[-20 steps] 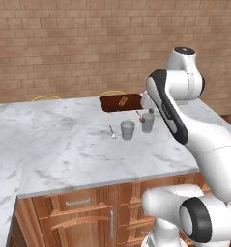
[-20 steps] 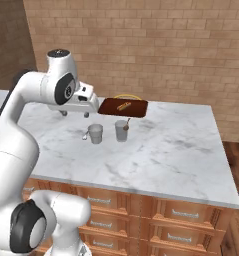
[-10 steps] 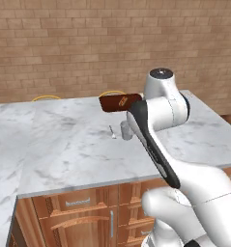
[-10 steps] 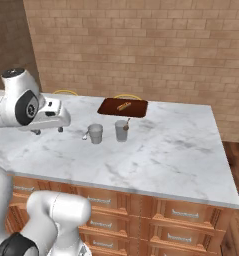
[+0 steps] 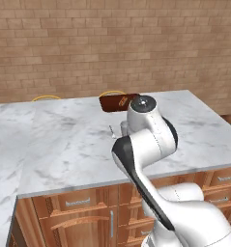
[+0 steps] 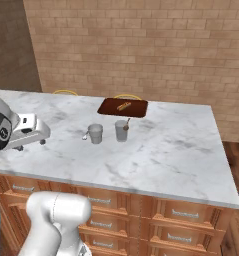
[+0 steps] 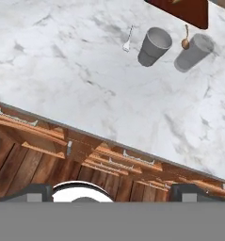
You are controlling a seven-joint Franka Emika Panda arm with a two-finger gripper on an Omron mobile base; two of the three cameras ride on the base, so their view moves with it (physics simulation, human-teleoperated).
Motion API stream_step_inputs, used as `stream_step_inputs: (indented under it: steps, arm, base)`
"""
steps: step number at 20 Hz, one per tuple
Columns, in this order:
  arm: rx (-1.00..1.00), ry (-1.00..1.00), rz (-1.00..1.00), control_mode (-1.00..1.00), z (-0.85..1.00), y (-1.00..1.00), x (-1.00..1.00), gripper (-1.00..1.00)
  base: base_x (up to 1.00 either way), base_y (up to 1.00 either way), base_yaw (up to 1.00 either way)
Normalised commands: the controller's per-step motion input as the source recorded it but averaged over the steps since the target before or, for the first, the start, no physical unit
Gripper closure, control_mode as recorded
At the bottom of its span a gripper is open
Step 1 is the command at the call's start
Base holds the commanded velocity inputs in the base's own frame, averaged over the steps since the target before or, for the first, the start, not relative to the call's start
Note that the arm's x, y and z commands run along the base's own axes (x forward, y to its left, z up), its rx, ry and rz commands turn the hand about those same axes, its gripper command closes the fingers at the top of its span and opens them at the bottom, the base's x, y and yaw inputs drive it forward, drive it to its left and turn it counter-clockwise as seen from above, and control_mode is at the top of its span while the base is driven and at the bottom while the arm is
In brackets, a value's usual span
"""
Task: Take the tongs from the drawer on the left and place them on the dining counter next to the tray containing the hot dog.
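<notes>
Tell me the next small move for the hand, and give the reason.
Probably lower the hand toward the drawer fronts below the counter edge. The hand is open and empty, hovering over the left part of the dining counter, and every drawer front seen in the hand view is closed. No tongs lie beside the tray with the hot dog, so fetching comes first.

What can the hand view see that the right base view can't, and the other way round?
Hand view: the vertical handle of a cabinet door, seen from above the counter's edge. Right base view: the brick wall, the hot dog lying on the tray, and two yellow chair backs. Both: the marble dining counter, the two grey cups and at least a corner of that tray.
</notes>
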Motion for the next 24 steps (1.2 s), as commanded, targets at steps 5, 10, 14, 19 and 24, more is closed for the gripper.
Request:
stream_step_inputs:
  steps: [5,10,14,19,24]
  arm:
    - [-0.03,-0.01,0.05,-1.00,-0.09,0.13,-0.21,-1.00]
    - [-0.10,-0.08,0.19,-1.00,-0.29,0.71,-0.48,-1.00]
    - [-0.09,-0.08,0.20,-1.00,-0.38,0.89,-0.48,-1.00]
    - [-0.10,-0.08,0.20,-1.00,-0.42,0.86,-0.48,-1.00]
    - [-0.15,-0.08,0.17,-1.00,-0.45,0.69,-0.53,-1.00]
  base:
    - [0.00,0.00,0.00]
    - [0.00,0.00,0.00]
    - [0.00,0.00,0.00]
    - [0.00,0.00,0.00]
    - [0.00,0.00,0.00]
